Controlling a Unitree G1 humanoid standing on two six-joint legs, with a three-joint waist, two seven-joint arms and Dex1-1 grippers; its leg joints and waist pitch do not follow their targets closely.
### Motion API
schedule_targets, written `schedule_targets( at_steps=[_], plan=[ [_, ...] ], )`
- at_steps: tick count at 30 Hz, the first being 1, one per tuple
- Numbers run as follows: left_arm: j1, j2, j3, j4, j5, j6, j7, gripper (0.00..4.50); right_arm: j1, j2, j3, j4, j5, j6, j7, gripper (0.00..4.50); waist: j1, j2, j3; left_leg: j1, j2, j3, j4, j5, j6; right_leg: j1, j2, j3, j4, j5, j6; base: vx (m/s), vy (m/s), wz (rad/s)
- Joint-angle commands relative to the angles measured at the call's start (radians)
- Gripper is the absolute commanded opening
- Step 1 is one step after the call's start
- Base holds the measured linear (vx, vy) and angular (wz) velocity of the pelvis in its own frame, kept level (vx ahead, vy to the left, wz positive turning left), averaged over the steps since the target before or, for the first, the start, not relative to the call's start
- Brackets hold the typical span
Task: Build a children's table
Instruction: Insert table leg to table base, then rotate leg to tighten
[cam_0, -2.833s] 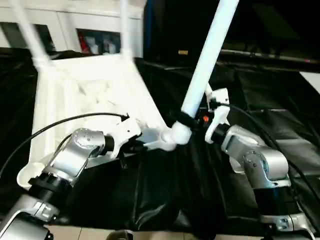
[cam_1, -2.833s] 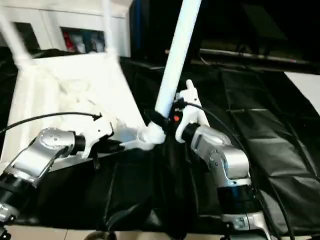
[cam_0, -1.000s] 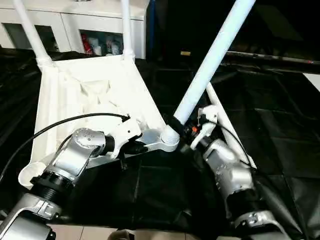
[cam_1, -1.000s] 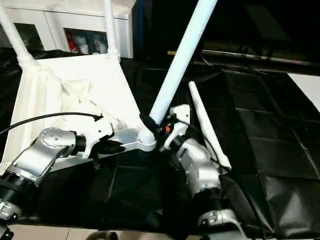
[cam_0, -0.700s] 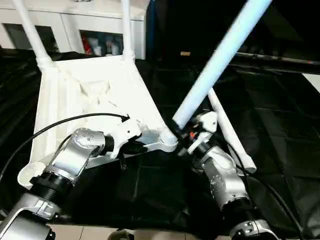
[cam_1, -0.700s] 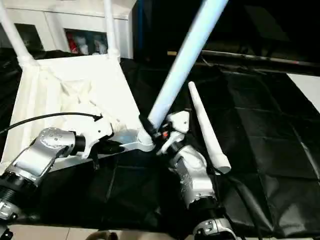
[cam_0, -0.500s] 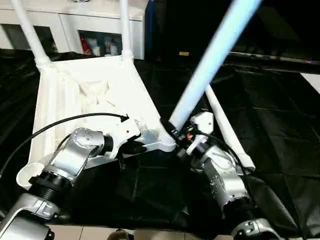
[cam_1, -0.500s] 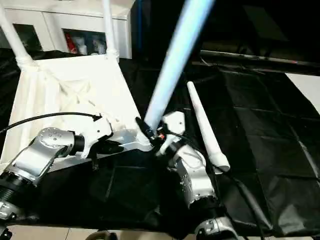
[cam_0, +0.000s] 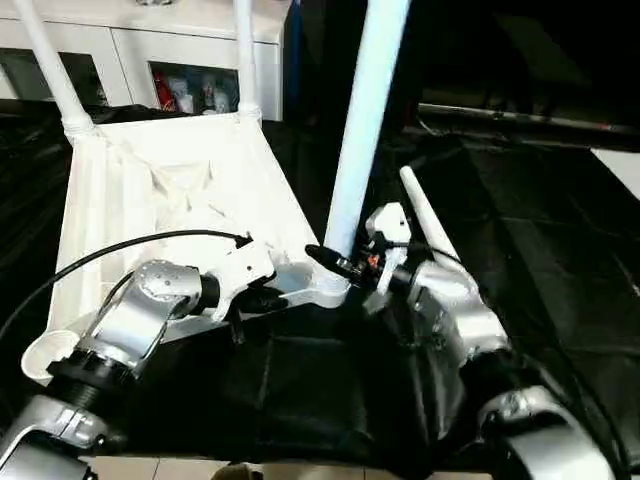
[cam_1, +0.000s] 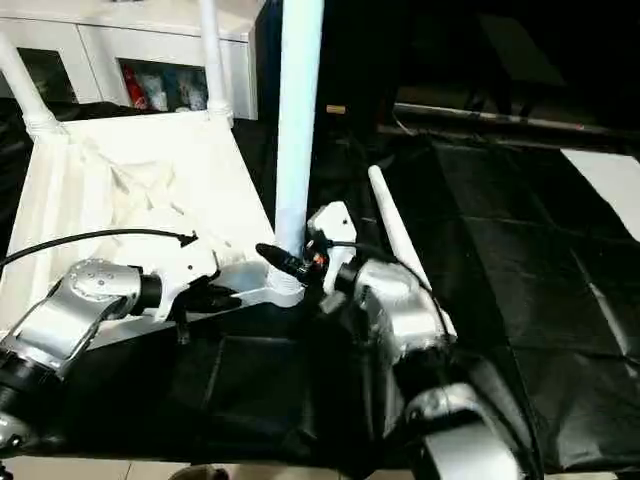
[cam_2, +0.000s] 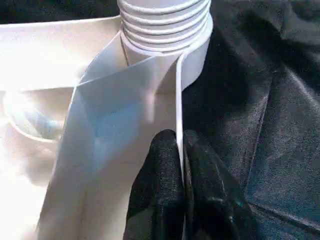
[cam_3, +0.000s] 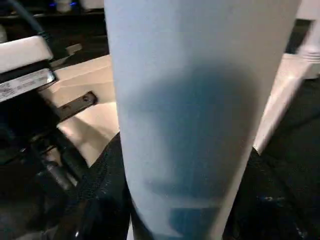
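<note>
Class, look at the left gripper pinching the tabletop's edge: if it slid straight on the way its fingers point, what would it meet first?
Most likely the corner socket of the table top, where the ribbed end of the upright leg sits. The left gripper is shut on the top's thin rim, which runs straight to that socket.

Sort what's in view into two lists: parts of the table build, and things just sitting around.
Part of the job:
- table top, upside down, left tool pinching its edge
- two legs already standing in the far corners
- third leg, upright at the near corner socket, held by the right tool
- spare leg lying on the black cover

Just lying about:
- white cabinet
- black cover
</note>
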Motion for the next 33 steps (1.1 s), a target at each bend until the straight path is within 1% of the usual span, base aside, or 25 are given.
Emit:
schedule_targets(
  at_steps=[1,3,4,7,9,12,13,14,15,16,17,18,20,21,22,23,24,25,26,27,29,30,31,32,33],
  plan=[
    [-0.006,0.013,0.008,-0.056,-0.02,-0.046,-0.034,0.0,0.048,-0.015,0.073,0.092,-0.049,0.069,0.071,1.89,0.008,0.016,-0.059,0.039,0.063,-0.029,-0.08,-0.322,-0.021,0.021,-0.098,0.047,-0.086,-0.176,-0.224,0.0,0.0,0.0],
    [0.002,0.031,0.008,-0.089,-0.049,-0.036,-0.09,0.0,0.046,-0.033,0.094,0.106,-0.065,0.04,0.118,1.89,0.007,0.017,-0.06,0.039,0.065,-0.03,-0.082,-0.327,-0.026,0.02,-0.096,0.046,-0.083,-0.171,-0.224,0.0,0.0,0.0],
    [0.005,0.035,0.008,-0.098,-0.059,-0.032,-0.108,0.0,0.045,-0.038,0.098,0.109,-0.068,0.035,0.128,1.89,0.006,0.015,-0.059,0.041,0.064,-0.03,-0.082,-0.337,-0.027,0.018,-0.094,0.045,-0.083,-0.176,-0.226,0.0,0.0,0.0],
    [0.014,0.049,0.002,-0.124,-0.084,-0.013,-0.161,0.0,0.045,-0.046,0.102,0.111,-0.074,0.03,0.146,1.89,0.006,0.017,-0.058,0.044,0.065,-0.031,-0.085,-0.365,-0.038,0.014,-0.095,0.046,-0.086,-0.206,-0.224,0.0,0.0,0.0],
    [0.016,0.053,0.001,-0.131,-0.094,-0.005,-0.184,0.0,0.042,-0.049,0.101,0.111,-0.075,0.031,0.163,1.89,0.004,0.022,-0.057,0.047,0.065,-0.032,-0.086,-0.395,-0.052,0.011,-0.095,0.047,-0.087,-0.228,-0.221,0.0,0.0,0.0],
    [-0.001,0.037,0.007,-0.095,-0.069,-0.013,-0.148,0.0,0.032,-0.047,0.089,0.132,-0.084,0.024,0.135,1.89,0.003,0.018,-0.057,0.047,0.065,-0.033,-0.087,-0.408,-0.059,0.01,-0.095,0.048,-0.088,-0.232,-0.221,0.0,0.0,0.0],
    [-0.001,0.037,0.007,-0.095,-0.069,-0.013,-0.148,0.0,0.032,-0.047,0.089,0.132,-0.084,0.024,0.135,1.89,0.003,0.02,-0.058,0.048,0.064,-0.033,-0.087,-0.411,-0.063,0.01,-0.095,0.048,-0.089,-0.234,-0.223,0.0,0.0,0.0],
    [-0.022,0.01,0.017,-0.047,-0.039,-0.009,-0.077,0.0,0.02,-0.038,0.072,0.161,-0.093,0.017,0.067,1.89,0.003,0.019,-0.057,0.048,0.065,-0.033,-0.087,-0.415,-0.063,0.01,-0.096,0.049,-0.089,-0.238,-0.222,0.0,0.0,0.0],
    [-0.022,0.01,0.017,-0.047,-0.039,-0.009,-0.077,0.0,0.02,-0.038,0.072,0.161,-0.093,0.017,0.067,1.89,0.001,0.018,-0.053,0.048,0.063,-0.033,-0.087,-0.43,-0.07,0.006,-0.097,0.049,-0.092,-0.266,-0.222,0.0,0.0,0.0],
    [-0.045,-0.024,0.037,0.0,-0.024,0.004,-0.003,0.0,0.004,-0.02,0.045,0.2,-0.1,0.011,-0.041,1.89,0.002,0.017,-0.049,0.057,0.064,-0.033,-0.085,-0.473,-0.08,0.0,-0.1,0.051,-0.101,-0.336,-0.211,0.0,0.0,0.0],
    [-0.055,-0.041,0.046,0.019,-0.022,0.013,0.029,0.0,-0.004,-0.011,0.031,0.219,-0.102,0.011,-0.1,1.89,0.0,0.017,-0.043,0.061,0.061,-0.041,-0.086,-0.525,-0.092,-0.003,-0.104,0.05,-0.11,-0.441,-0.192,0.0,0.0,0.0],
    [-0.071,-0.065,0.057,0.044,-0.019,0.024,0.072,0.0,-0.018,0.006,0.007,0.25,-0.105,0.023,-0.206,1.89,-0.005,0.01,-0.041,0.062,0.061,-0.047,-0.087,-0.56,-0.102,-0.004,-0.107,0.047,-0.116,-0.518,-0.17,0.0,0.0,0.0],
    [-0.081,-0.079,0.062,0.058,-0.017,0.035,0.096,0.0,-0.026,0.016,-0.007,0.266,-0.104,0.028,-0.259,1.89,-0.007,0.016,-0.042,0.064,0.06,-0.054,-0.089,-0.586,-0.114,-0.003,-0.11,0.043,-0.121,-0.571,-0.146,-0.025,0.008,-0.08],
    [-0.095,-0.099,0.067,0.08,-0.011,0.048,0.129,0.0,-0.039,0.033,-0.029,0.289,-0.098,0.04,-0.34,1.89,-0.013,0.015,-0.044,0.059,0.059,-0.061,-0.092,-0.605,-0.119,0.0,-0.11,0.038,-0.123,-0.588,-0.132,-0.054,0.025,-0.21],
    [-0.102,-0.109,0.069,0.093,-0.007,0.053,0.147,0.0,-0.047,0.042,-0.041,0.301,-0.092,0.05,-0.38,1.89,-0.017,0.016,-0.042,0.058,0.059,-0.064,-0.096,-0.626,-0.124,-0.003,-0.107,0.035,-0.125,-0.599,-0.121,-0.054,0.025,-0.21],
    [-0.114,-0.125,0.074,0.112,-0.003,0.065,0.173,0.0,-0.057,0.055,-0.054,0.315,-0.083,0.064,-0.423,1.89,-0.018,0.021,-0.044,0.066,0.057,-0.065,-0.093,-0.656,-0.126,-0.008,-0.105,0.032,-0.129,-0.601,-0.117,-0.054,0.025,-0.18],
    [-0.123,-0.136,0.077,0.126,-0.001,0.072,0.189,0.0,-0.065,0.062,-0.062,0.326,-0.077,0.071,-0.447,1.88,-0.019,0.02,-0.044,0.067,0.057,-0.066,-0.093,-0.667,-0.125,-0.008,-0.106,0.029,-0.132,-0.598,-0.117,0.0,0.0,0.0],
    [-0.147,-0.173,0.092,0.165,0.001,0.09,0.248,0.0,-0.084,0.082,-0.077,0.349,-0.069,0.08,-0.521,1.88,-0.021,0.029,-0.043,0.064,0.057,-0.07,-0.098,-0.686,-0.128,-0.003,-0.104,0.024,-0.131,-0.573,-0.118,0.0,0.0,0.0],
    [-0.162,-0.196,0.102,0.189,0.001,0.101,0.283,0.0,-0.096,0.093,-0.087,0.363,-0.063,0.084,-0.563,1.88,-0.024,0.031,-0.042,0.068,0.056,-0.069,-0.101,-0.709,-0.135,-0.006,-0.096,0.017,-0.132,-0.547,-0.121,0.0,0.0,0.0],
    [-0.172,-0.21,0.109,0.205,0.002,0.106,0.304,0.0,-0.104,0.1,-0.092,0.374,-0.06,0.085,-0.588,1.88,-0.024,0.031,-0.041,0.077,0.055,-0.067,-0.101,-0.741,-0.137,-0.01,-0.094,0.01,-0.137,-0.542,-0.117,-0.052,0.041,-0.11],
    [-0.231,-0.302,0.159,0.294,-0.005,0.159,0.466,0.0,-0.149,0.144,-0.115,0.421,-0.055,0.085,-0.717,1.88,-0.026,0.031,-0.04,0.078,0.054,-0.064,-0.105,-0.753,-0.136,-0.006,-0.093,0.002,-0.137,-0.524,-0.116,-0.026,0.02,-0.06],
    [-0.252,-0.338,0.176,0.323,-0.008,0.185,0.523,0.0,-0.168,0.164,-0.135,0.441,-0.044,0.09,-0.768,1.88,-0.024,0.028,-0.041,0.081,0.053,-0.064,-0.107,-0.759,-0.135,-0.005,-0.093,-0.004,-0.139,-0.526,-0.112,-0.049,0.051,-0.09],
    [-0.27,-0.371,0.191,0.347,-0.01,0.2,0.575,0.0,-0.186,0.179,-0.144,0.46,-0.046,0.097,-0.821,1.88,-0.024,0.029,-0.04,0.084,0.054,-0.062,-0.109,-0.782,-0.134,-0.005,-0.091,-0.013,-0.14,-0.53,-0.103,-0.049,0.051,-0.09],
    [-0.282,-0.395,0.202,0.359,-0.013,0.205,0.616,0.0,-0.198,0.19,-0.149,0.474,-0.048,0.098,-0.848,1.88,-0.028,0.034,-0.036,0.075,0.056,-0.057,-0.126,-0.811,-0.135,0.003,-0.082,-0.023,-0.131,-0.516,-0.096,0.0,0.0,0.0],
    [-0.289,-0.411,0.204,0.364,-0.01,0.205,0.641,0.0,-0.207,0.197,-0.153,0.484,-0.048,0.101,-0.867,1.88,-0.023,0.036,-0.038,0.042,0.067,-0.043,-0.171,-0.851,-0.139,0.033,-0.06,-0.031,-0.076,-0.438,-0.102,-0.053,0.044,-0.07]
  ],
)
